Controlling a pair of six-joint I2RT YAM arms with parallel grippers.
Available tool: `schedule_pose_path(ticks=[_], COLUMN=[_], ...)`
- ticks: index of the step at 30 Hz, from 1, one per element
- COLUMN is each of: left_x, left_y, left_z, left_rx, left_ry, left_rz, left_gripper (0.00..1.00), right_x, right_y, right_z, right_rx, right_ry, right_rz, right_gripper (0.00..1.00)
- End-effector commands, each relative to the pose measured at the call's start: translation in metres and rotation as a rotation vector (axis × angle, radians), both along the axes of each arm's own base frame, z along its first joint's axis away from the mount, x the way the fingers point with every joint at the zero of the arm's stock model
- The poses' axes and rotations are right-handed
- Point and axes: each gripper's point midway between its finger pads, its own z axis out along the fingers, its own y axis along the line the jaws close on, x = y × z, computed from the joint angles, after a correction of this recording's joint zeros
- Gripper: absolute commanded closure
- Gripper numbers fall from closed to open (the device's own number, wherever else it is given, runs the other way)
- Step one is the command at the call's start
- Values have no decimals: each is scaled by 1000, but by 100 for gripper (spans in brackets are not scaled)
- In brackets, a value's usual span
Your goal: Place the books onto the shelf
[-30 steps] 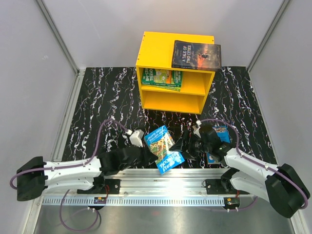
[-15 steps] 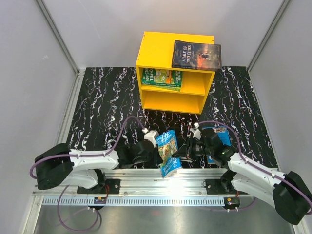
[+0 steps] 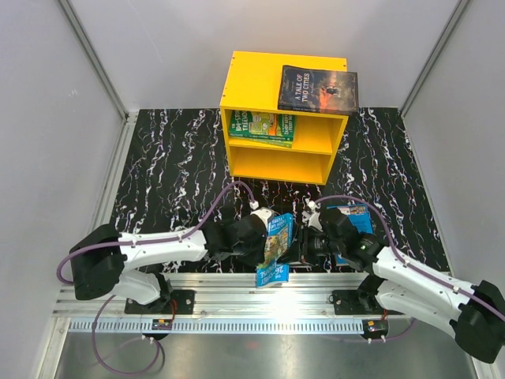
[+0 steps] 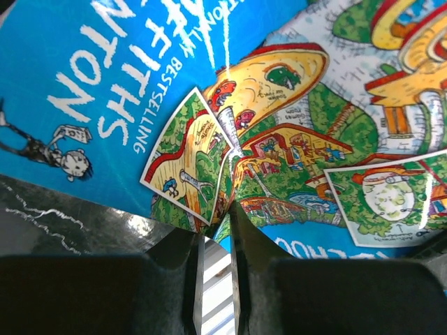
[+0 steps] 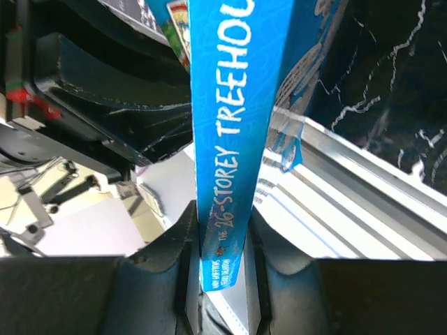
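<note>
Just now: right hand [image 5: 220,269] clamped onto spine of blue book [image 3: 278,246] (was spread a second ago); left hand [image 4: 215,276] pinches its cover. Book upright over near surface [image 3: 173,158], well apart from shelf [image 3: 256,75]. Handover likely.

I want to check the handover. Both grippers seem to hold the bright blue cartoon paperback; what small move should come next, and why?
Probably the left gripper should open. The right gripper clamps the spine of the bright blue cartoon paperback, so both pinch one book; it cannot go to the boxy yellow wooden shelf until one lets go.
</note>
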Motion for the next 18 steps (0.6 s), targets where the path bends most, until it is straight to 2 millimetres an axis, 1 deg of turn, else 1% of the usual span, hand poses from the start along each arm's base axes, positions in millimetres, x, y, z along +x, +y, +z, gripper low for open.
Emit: schedule_pose_path(ticks=[1,2,3,4,5,6,7,8,9,10,11,12,13,14,15,16,17,18], left_x=[5,8,9,10,17,17,18,22,21,21,26,24,25,28,25,25,24,22], left_y=[-63,-59,-50,-45,-38,-26,-19,-11,2,10,20,36,45,54,67,73,77,83], left_z=[74,75,79,83,86,96,102,108,126,133,142,156,164,170,178,183,183,189], left_rx=[-288,-280,-274,-273,-258,-265,-274,-278,-311,-321,-330,-356,-370,-377,-401,-415,-423,-453], left_ry=[-103,-124,-136,-148,-182,-202,-220,-245,-273,-290,-321,-347,-364,-386,-402,-412,-415,-422], left_rz=[-125,-109,-92,-82,-40,-18,0,31,53,74,117,143,166,198,215,228,235,243], left_gripper=[80,62,42,32,27,20,16,14,10,4,1,1,1,1,1,1,1,1], right_x=[-21,-16,-15,-17,-8,-6,-1,1,1,10,14,20,34,44,55,75,85,98], right_y=[24,21,18,12,8,3,-2,-4,-7,-11,-14,-15,-20,-23,-26,-34,-37,-37], right_z=[93,94,113,116,125,156,166,181,216,226,240,271,281,292,318,330,344,366], right_rx=[244,216,235,211,193,227,212,222,266,241,239,254,214,196,198,167,169,171], right_ry=[-181,-203,-262,-262,-306,-381,-410,-450,-522,-549,-583,-651,-683,-713,-759,-797,-825,-860], right_rz=[209,174,165,154,101,75,37,27,19,-29,-52,-74,-145,-188,-244,-356,-409,-464], right_gripper=[100,100,100,100,100,100,100,100,100,100,100,100,100,100,100,100,100,100])
